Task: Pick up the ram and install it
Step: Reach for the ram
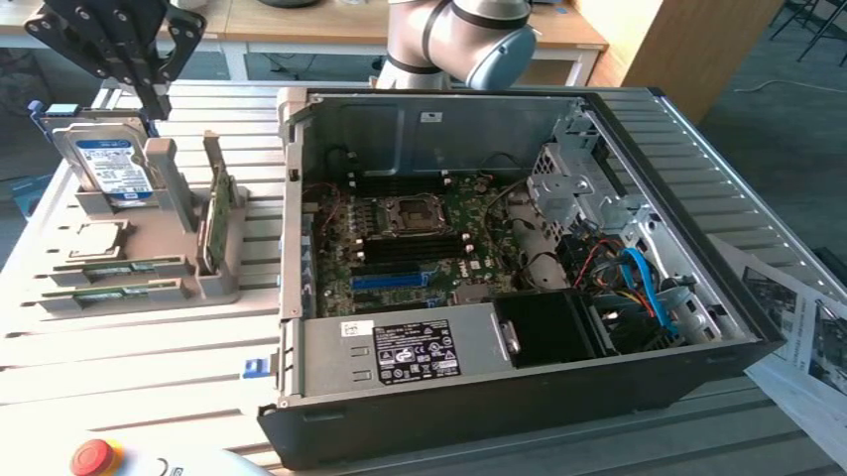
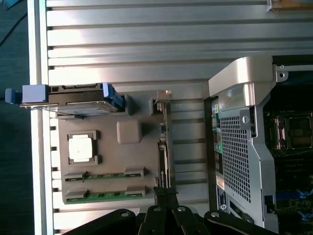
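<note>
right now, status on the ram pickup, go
Gripper shut, empty, above the grey holder. Ram on edge in its holder slot, not gripped. Hard drive upright in the same holder, off to one side of the ram.

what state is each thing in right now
gripper: shut, holding nothing
ram: standing on edge in the grey holder, not gripped
hard drive: upright in the holder
processor: lying flat on the holder
computer case: side open, motherboard exposed
blue motherboard slot: looks empty
</note>
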